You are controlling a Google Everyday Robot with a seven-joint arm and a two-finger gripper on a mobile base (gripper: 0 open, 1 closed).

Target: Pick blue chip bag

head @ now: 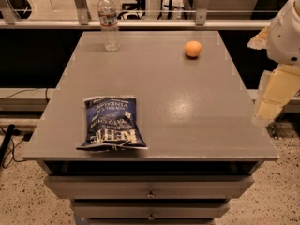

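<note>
The gripper hangs just off the bench's right edge, toward the front right corner; it is wide open. The blue chip bag lies flat near the front left corner, well apart from it. An orange sits toward the back right corner. What looks like a water bottle stands upright by the back edge, left of centre.
</note>
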